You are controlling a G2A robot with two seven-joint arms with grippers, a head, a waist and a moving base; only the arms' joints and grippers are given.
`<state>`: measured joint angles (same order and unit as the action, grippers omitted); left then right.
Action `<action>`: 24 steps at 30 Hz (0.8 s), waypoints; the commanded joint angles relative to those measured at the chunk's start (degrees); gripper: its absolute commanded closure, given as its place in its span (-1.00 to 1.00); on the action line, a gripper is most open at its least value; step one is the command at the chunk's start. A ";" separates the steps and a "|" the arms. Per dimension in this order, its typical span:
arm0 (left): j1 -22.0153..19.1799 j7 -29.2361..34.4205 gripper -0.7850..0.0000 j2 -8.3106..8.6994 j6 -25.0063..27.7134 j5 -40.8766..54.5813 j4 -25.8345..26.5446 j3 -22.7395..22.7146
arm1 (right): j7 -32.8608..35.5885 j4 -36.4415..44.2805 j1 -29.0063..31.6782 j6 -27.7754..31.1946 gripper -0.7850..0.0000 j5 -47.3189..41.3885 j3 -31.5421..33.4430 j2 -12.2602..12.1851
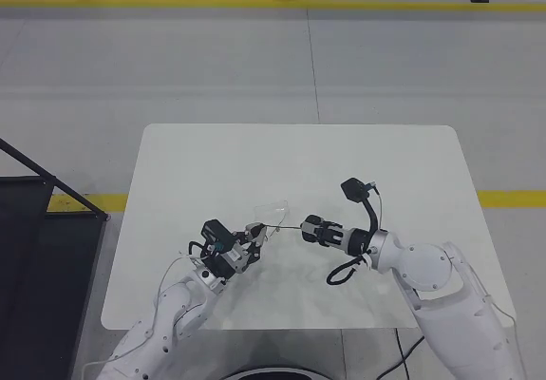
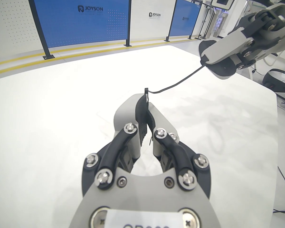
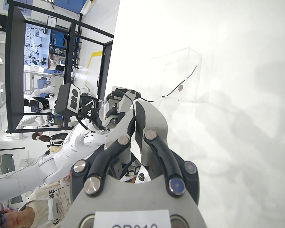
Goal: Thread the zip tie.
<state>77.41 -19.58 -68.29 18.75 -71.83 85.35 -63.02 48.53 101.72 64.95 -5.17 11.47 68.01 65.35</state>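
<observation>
Jaws on both arms are clenched on the zip tie, as far as I can see. Over the white table [image 1: 348, 171], near its middle, the left gripper [image 2: 146, 104] pinches the head end and the right gripper [image 2: 205, 62] the strap. A clear box [image 3: 156, 77] sits just behind them. The zip tie [image 2: 167, 88] spans the gap between the grippers.

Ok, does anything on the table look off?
Nothing spilled or broken. The zip tie is held between the left gripper and right gripper, both shut on it. Only oddity: a small brown speck in or on the clear box, by a spare tie.
</observation>
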 commanded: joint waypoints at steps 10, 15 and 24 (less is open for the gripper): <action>0.06 0.11 1.00 -0.26 -0.25 -0.81 -0.16 0.01 | 0.18 -0.39 -0.12 1.49 1.00 -1.91 -0.04 -0.07; 0.03 0.18 1.00 -0.42 -0.75 -1.14 -0.17 0.11 | -0.31 -0.54 -0.19 2.69 1.00 -3.29 -0.36 0.00; -0.14 0.43 1.00 -0.72 -1.16 -1.43 -0.47 0.35 | -1.36 -0.89 0.15 4.56 1.00 -4.74 -0.06 -0.05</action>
<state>77.29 -19.15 -68.98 17.65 -73.31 84.87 -62.67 47.13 100.85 65.10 -0.67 6.76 67.96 65.31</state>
